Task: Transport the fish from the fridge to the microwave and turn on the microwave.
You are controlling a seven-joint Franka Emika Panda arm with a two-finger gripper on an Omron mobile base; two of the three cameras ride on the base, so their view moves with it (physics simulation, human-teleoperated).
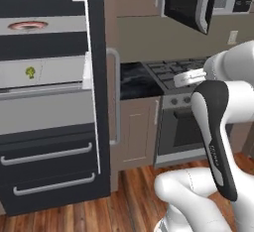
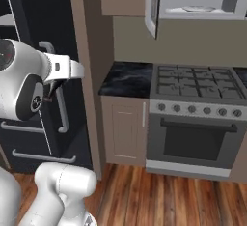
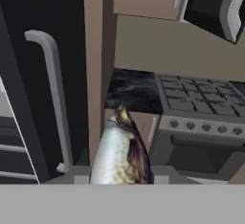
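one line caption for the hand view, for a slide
End effector carrying the fish away from the fridge toward the stove, microwave door open above.

Kitchen, fridge (image 1: 49,92), gas stove (image 2: 198,109), microwave (image 1: 198,0)

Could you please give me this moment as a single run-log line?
phase: carrying | gripper: shut on fish | fridge: open | microwave: door open | heading: toward stove side
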